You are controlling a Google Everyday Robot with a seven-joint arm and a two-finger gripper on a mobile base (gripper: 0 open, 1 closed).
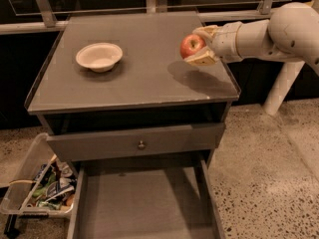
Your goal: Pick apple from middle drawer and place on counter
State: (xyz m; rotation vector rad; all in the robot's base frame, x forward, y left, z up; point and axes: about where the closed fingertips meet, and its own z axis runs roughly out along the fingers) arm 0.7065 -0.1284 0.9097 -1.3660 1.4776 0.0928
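Observation:
The red apple (191, 46) is held in my gripper (198, 45), above the right side of the counter (134, 78). The gripper's pale fingers (202, 59) are shut around the apple from above and below. The white arm reaches in from the right. The apple's shadow falls on the counter just below and to the left of it. The middle drawer (144, 208) is pulled out at the bottom, its flat grey floor bare.
A white bowl (99, 57) sits on the counter's left side. A shut drawer front with a round knob (141, 145) lies above the open drawer. A clear bin of packets (40, 188) stands on the floor at the left. Speckled floor lies to the right.

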